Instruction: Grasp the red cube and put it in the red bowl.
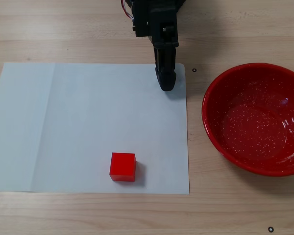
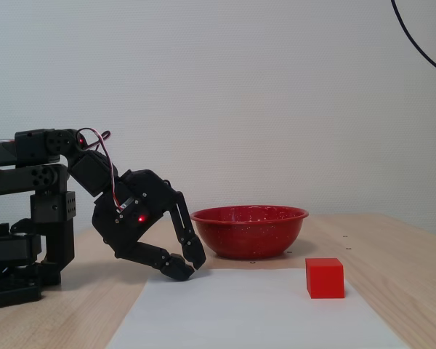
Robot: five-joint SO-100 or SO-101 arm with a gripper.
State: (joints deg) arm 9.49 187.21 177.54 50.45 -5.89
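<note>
The red cube (image 1: 123, 166) sits on a white sheet of paper (image 1: 78, 122), near its front edge in a fixed view; it also shows in the side-on fixed view (image 2: 325, 278). The red bowl (image 1: 257, 117) stands on the wooden table to the right of the paper, empty, its speckled inside showing; from the side the bowl (image 2: 248, 231) stands behind the paper. My black gripper (image 1: 166, 84) hangs low over the paper's far right corner, well away from the cube, with its fingertips together and nothing between them (image 2: 190, 267).
The wooden table (image 1: 63, 29) carries the paper, bowl and arm base (image 2: 22, 240). Small black marks (image 1: 194, 70) dot the table near the paper's corner and at the front (image 1: 270, 228). A white wall stands behind.
</note>
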